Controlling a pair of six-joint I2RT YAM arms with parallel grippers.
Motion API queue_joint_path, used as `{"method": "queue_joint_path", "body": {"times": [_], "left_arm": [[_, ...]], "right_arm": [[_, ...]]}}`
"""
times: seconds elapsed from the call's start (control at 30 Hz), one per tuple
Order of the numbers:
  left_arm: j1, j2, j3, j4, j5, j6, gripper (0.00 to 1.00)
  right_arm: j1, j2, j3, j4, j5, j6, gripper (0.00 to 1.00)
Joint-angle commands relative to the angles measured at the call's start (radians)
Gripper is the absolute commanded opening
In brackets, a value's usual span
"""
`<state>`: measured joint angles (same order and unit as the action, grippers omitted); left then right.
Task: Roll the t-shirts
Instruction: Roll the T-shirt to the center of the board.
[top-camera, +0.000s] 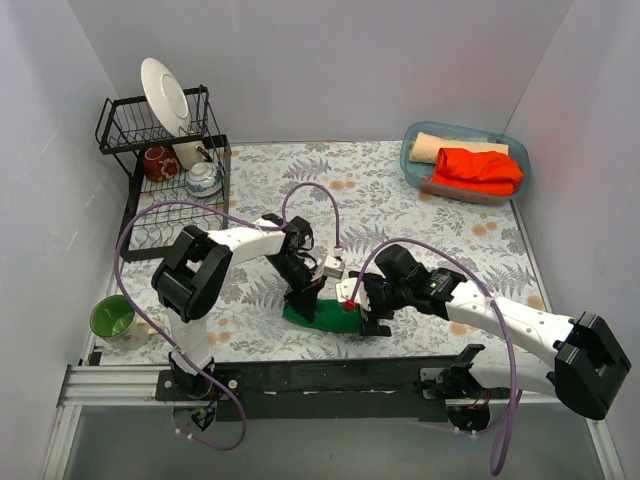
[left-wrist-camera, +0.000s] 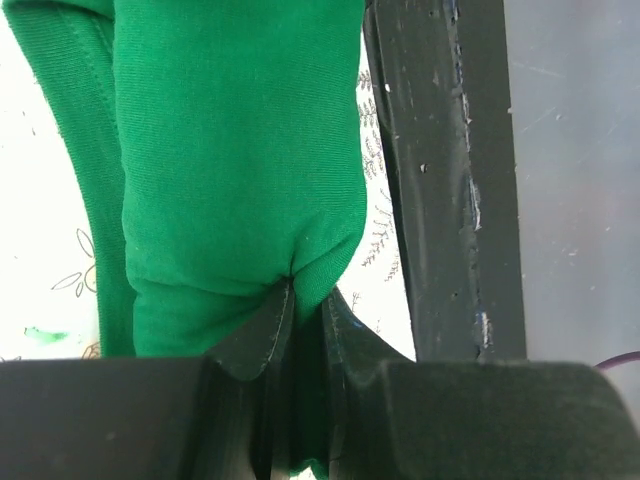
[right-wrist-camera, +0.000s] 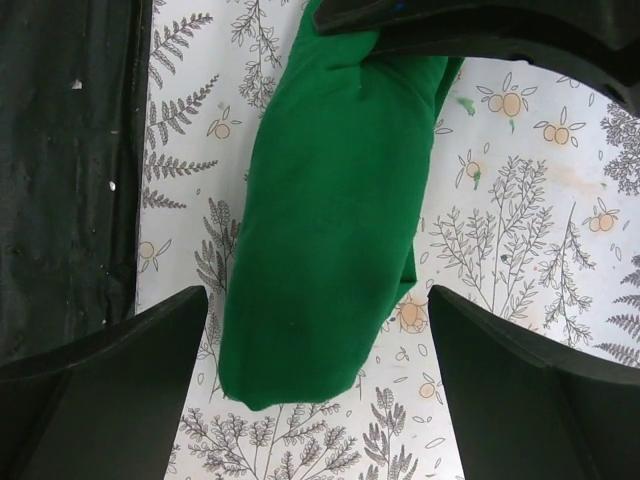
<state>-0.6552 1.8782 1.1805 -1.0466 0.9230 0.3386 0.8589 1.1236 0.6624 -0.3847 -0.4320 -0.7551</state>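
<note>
Found the green t-shirt (top-camera: 318, 316) rolled into a compact bundle, lying on the fern-print tablecloth (top-camera: 420, 215) near the table's front edge, just beyond the black rail (top-camera: 340, 378) and between the two arms. Noted the roll running roughly parallel to that rail, close beside it but not on it. Observed the left gripper (left-wrist-camera: 305, 300) at the roll's left end, fingers pressed nearly together and pinching a fold of green cloth, with the fabric puckered at the bite. Observed the right gripper (right-wrist-camera: 318, 300) at the opposite end, fingers spread wide, one on each side of the rounded end, with tablecloth showing between each finger and the cloth in the right wrist view. Could not tell from the overhead view whether the right fingers touched the table. Recorded a loose strip of green hem lying along the roll's far side in the left wrist view. Located the tan t-shirt (top-camera: 455, 147), rolled, and the orange-red t-shirt (top-camera: 480, 170), bunched, together inside a blue bin (top-camera: 412, 160) at the far right corner, well apart from the arms. Logged a black dish rack (top-camera: 130, 125) at the far left holding an upright white plate (top-camera: 165, 95) and some cups. Logged a green mug (top-camera: 113, 318) at the near left edge, beside the left arm's base.
</note>
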Motion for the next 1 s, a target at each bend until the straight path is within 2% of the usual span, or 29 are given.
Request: {"method": "queue_joint_path", "body": {"times": [0.0, 0.23, 0.33, 0.37, 0.43, 0.47, 0.53, 0.57, 0.6, 0.63, 0.7, 0.73, 0.83, 0.97], "left_arm": [[0.012, 0.016, 0.013, -0.024, 0.036, -0.029, 0.0], [0.019, 0.038, 0.019, -0.021, 0.077, -0.047, 0.0], [0.025, 0.048, 0.021, -0.027, 0.086, -0.044, 0.0], [0.028, 0.048, 0.019, -0.027, 0.085, -0.046, 0.0], [0.038, 0.048, 0.019, -0.027, 0.083, -0.044, 0.01], [0.043, 0.048, 0.021, -0.029, 0.08, -0.044, 0.01], [0.058, 0.047, 0.028, -0.026, 0.068, -0.055, 0.05], [0.066, 0.041, 0.031, -0.014, 0.063, -0.071, 0.09], [0.098, 0.029, 0.033, 0.015, 0.057, -0.17, 0.15], [0.12, 0.013, 0.022, 0.105, 0.045, -0.229, 0.28], [0.178, -0.059, 0.012, 0.208, 0.01, -0.332, 0.36], [0.192, -0.091, -0.005, 0.314, -0.057, -0.44, 0.41], [0.212, -0.209, -0.036, 0.471, -0.188, -0.515, 0.47], [0.206, -0.307, -0.053, 0.528, -0.201, -0.498, 0.49]], "right_arm": [[0.022, -0.01, -0.013, 0.075, -0.002, 0.033, 0.99], [0.034, 0.065, -0.096, 0.237, 0.08, 0.08, 0.92], [0.034, 0.097, -0.104, 0.259, 0.088, 0.076, 0.77], [0.034, 0.1, -0.103, 0.259, 0.087, 0.071, 0.65], [0.031, 0.104, -0.095, 0.253, 0.079, 0.069, 0.51], [0.02, 0.105, -0.092, 0.245, 0.075, 0.079, 0.27], [-0.003, 0.117, -0.07, 0.221, 0.058, 0.102, 0.02], [-0.038, 0.123, -0.061, 0.208, 0.036, 0.114, 0.01], [-0.061, 0.131, -0.047, 0.186, -0.021, 0.115, 0.01], [-0.084, 0.155, -0.017, 0.158, -0.052, 0.115, 0.01], [-0.148, 0.188, 0.017, 0.078, -0.114, 0.099, 0.01], [-0.171, 0.233, 0.031, 0.054, -0.188, 0.085, 0.01], [-0.239, 0.34, 0.1, -0.069, -0.273, 0.028, 0.01], [-0.308, 0.458, 0.185, -0.153, -0.349, -0.019, 0.01]]}}
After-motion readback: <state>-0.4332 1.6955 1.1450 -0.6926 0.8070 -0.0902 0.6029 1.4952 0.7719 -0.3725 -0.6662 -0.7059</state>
